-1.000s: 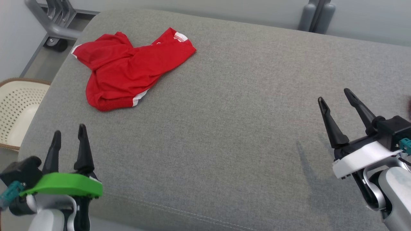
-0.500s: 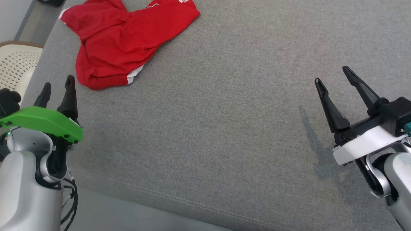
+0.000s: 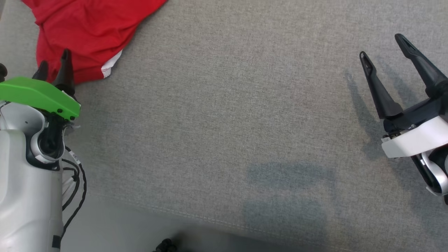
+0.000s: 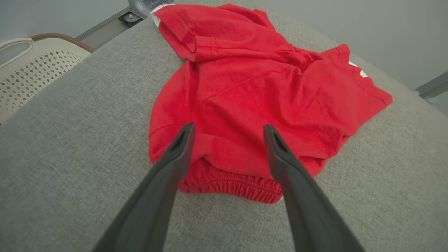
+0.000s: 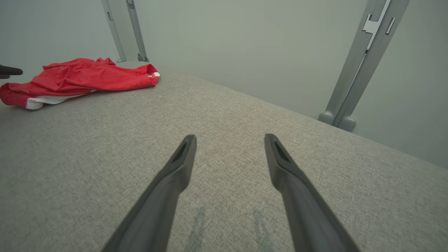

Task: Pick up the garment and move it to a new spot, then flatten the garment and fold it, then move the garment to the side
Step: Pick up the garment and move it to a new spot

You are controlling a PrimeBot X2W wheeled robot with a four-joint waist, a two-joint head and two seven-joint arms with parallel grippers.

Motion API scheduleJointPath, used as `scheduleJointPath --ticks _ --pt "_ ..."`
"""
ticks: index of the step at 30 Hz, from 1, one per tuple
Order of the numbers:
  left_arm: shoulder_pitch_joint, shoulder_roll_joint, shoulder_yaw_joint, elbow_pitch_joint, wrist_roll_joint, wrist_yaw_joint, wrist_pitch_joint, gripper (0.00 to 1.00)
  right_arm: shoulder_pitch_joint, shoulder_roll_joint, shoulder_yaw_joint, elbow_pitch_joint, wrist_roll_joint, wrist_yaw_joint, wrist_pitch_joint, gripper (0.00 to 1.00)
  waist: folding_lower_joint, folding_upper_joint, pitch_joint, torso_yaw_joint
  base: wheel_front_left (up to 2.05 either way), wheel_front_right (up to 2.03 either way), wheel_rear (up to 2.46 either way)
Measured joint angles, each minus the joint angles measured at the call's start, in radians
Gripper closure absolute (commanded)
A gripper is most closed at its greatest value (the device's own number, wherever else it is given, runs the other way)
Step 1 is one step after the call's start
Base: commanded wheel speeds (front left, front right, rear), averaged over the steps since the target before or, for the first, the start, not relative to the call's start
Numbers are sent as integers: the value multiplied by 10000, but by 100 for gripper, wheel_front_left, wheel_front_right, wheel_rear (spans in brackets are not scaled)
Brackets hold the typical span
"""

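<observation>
Left wrist view shows the left gripper (image 4: 228, 127) open at the red garment (image 4: 252, 87), the right gripper (image 3: 382, 45) open too, and a shallow pinch might lift only one layer.

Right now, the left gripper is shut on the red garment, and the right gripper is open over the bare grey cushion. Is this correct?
Not fully. The left gripper is open, not shut on the red garment: in the left wrist view its fingers stand wide apart over it. The right gripper is indeed open over the grey cushion.
</observation>
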Motion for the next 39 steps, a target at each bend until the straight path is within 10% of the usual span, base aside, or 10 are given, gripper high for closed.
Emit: scheduleJointPath --ticks 10,11,12,13,27,39 --pt "-782 -487 257 1329 -134 44 -362 0 -13 -305 -658 -182 -234 0 169 0 1 0 1032 -221 0 0 0" --pt "-865 -487 255 1432 -134 42 -385 26 -11 -305 -715 -174 -234 0 169 0 1 0 1069 -226 0 0 0" --pt "-935 -489 253 1551 -134 42 -447 82 -6 -303 -757 -173 -234 0 169 0 0 0 1081 -222 0 0 0" --pt "-975 -493 245 1626 -134 33 -458 100 -1 -295 -798 -169 -234 0 167 0 0 0 1072 -215 0 0 0" --pt "-1311 -915 -1151 1076 79 -1845 -980 100 78 571 -596 422 -52 0 -449 0 0 0 220 -78 0 0 0" --pt "-1215 -1475 -3122 -456 -614 -2090 -430 100 406 2008 144 1394 341 -2 -1227 0 0 0 -1163 -434 0 0 0"
